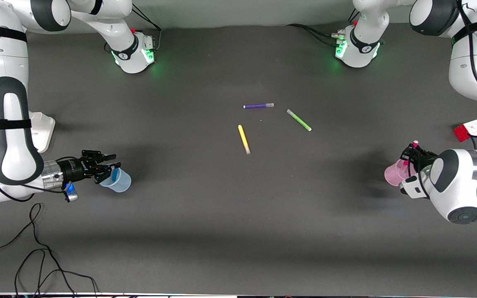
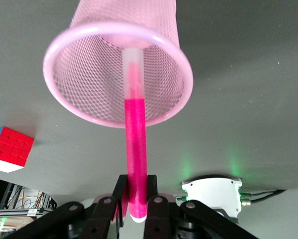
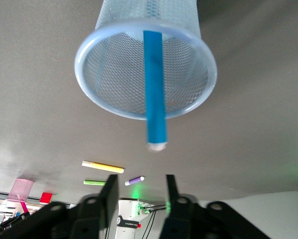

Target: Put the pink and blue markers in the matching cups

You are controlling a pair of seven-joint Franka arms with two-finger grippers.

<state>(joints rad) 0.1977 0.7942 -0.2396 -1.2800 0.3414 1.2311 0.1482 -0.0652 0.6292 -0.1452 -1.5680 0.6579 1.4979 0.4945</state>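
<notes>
The pink cup [image 1: 395,174] is at the left arm's end of the table, its mouth turned toward my left gripper [image 1: 410,157]. In the left wrist view, the left gripper [image 2: 138,185] is shut on the pink marker [image 2: 136,149], whose pale cap end reaches into the pink cup [image 2: 89,82]. The blue cup [image 1: 119,182] is at the right arm's end. In the right wrist view, the blue marker [image 3: 154,84] rests in the blue cup [image 3: 109,74] with its end sticking out. My right gripper [image 3: 139,181] is open and apart from it, just outside the cup's mouth [image 1: 113,162].
A purple marker [image 1: 258,106], a green marker [image 1: 299,120] and a yellow marker [image 1: 244,139] lie mid-table. A colour cube [image 1: 468,130] sits near the left arm. Black cables [image 1: 35,248] trail along the table edge nearest the front camera, at the right arm's end.
</notes>
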